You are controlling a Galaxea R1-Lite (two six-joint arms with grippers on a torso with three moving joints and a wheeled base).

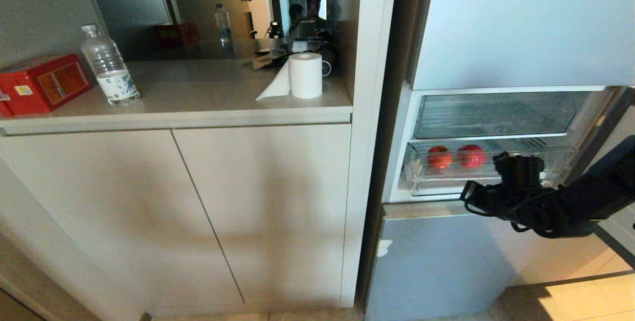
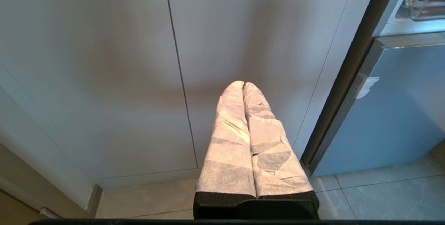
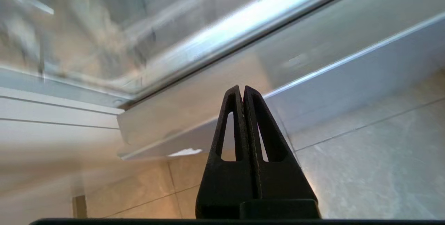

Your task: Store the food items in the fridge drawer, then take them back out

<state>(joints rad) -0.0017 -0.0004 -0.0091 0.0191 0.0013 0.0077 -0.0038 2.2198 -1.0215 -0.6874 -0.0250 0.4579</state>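
Your right arm point(image 1: 570, 202) reaches in from three o'clock of the head view, forearm slanting down toward the fridge, wrist sitting right in front of the fridge drawer point(image 1: 436, 184). The right gripper point(image 3: 242, 91) has its black fingers point(image 3: 229, 124) pressed flat together, nothing between them, tips pointing at the pale ledge below the drawer's clear lip. Whether they touch that ledge, you can't tell from here.

Your left gripper point(image 2: 243, 85) hangs out of the head view, low in front of the cabinet doors point(image 2: 104, 61). Its paper-wrapped fingers point(image 2: 229, 131) are pressed together too, empty, aimed at the right-hand door, just right of the seam.

Now the containers. The fridge drawer is transparent and holds both fruits: the orange fruit point(image 1: 439, 157) at nine o'clock of the glossy red fruit point(image 1: 471, 156), side by side and just about touching, toward the drawer's left half. Above them the glass shelf point(image 1: 491, 115) carries nothing you can make out. The lower fridge door point(image 1: 436, 261) is closed.

On the worktop point(image 1: 198, 93), at ten o'clock from the drawer: a paper towel roll point(image 1: 305, 75), a water bottle point(image 1: 108, 65) and a red box point(image 1: 42, 83) at the far left edge.
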